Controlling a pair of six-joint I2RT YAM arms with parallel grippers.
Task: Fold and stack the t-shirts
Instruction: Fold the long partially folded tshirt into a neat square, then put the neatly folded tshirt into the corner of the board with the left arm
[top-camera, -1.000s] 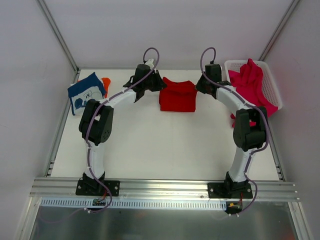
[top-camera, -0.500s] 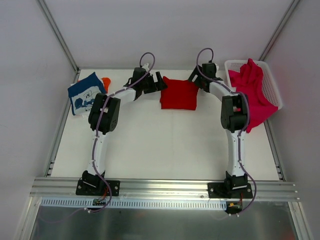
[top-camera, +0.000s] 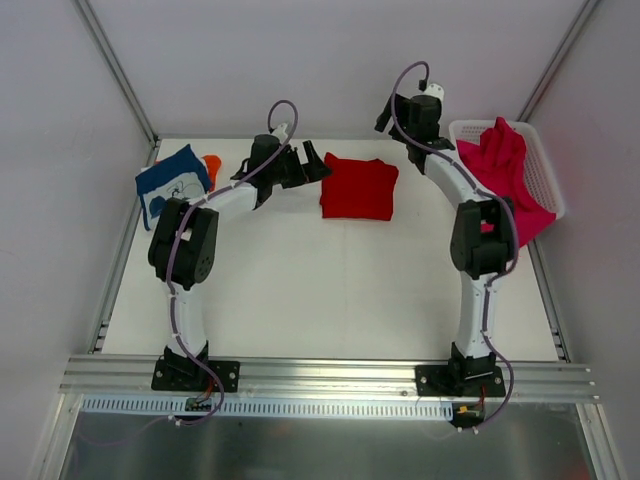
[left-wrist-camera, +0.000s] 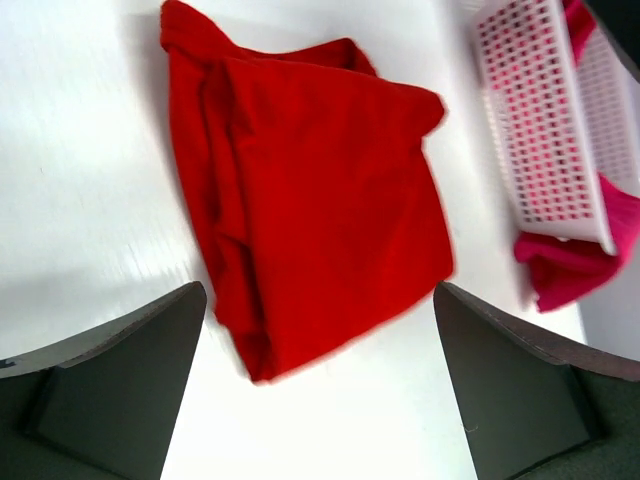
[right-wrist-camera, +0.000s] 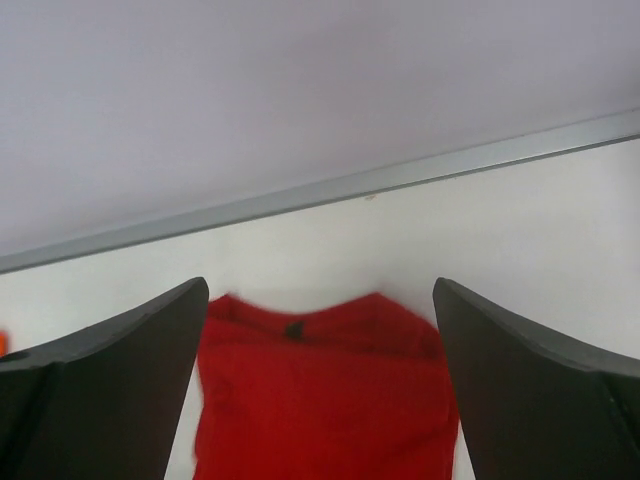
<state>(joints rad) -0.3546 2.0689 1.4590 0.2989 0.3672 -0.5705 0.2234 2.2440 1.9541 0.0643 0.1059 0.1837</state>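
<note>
Where the white counter (top-camera: 330, 290) reaches its far right corner, the white mesh basket (top-camera: 545, 170) sits. The magenta-pink t-shirt (top-camera: 498, 160) is heaped inside it and spills over the near rim, down onto the counter.

The red t-shirt (top-camera: 358, 188) lies folded into a rough rectangle at the far middle of the counter, apart from the basket. The left wrist view shows a thicker, bunched fold along one long edge and a corner poking out at the far end.

The navy t-shirt (top-camera: 170, 187), with its white print facing up, lies folded at the far left corner, well apart from the red one. The orange t-shirt (top-camera: 211, 162) peeks out at the navy one's far right edge, touching it.

The left end effector (top-camera: 313, 165) hangs just left of the red t-shirt. Its fingers (left-wrist-camera: 120, 380) are spread wide with nothing gripped, and the shirt shows in the gap between them.

The right end effector (top-camera: 386, 113) is raised over the far edge of the counter, beyond the red t-shirt's far right corner. Its jaws also stand wide apart and empty. Its camera looks across the shirt's collar edge to the metal rail (right-wrist-camera: 400, 180) at the foot of the wall.
</note>
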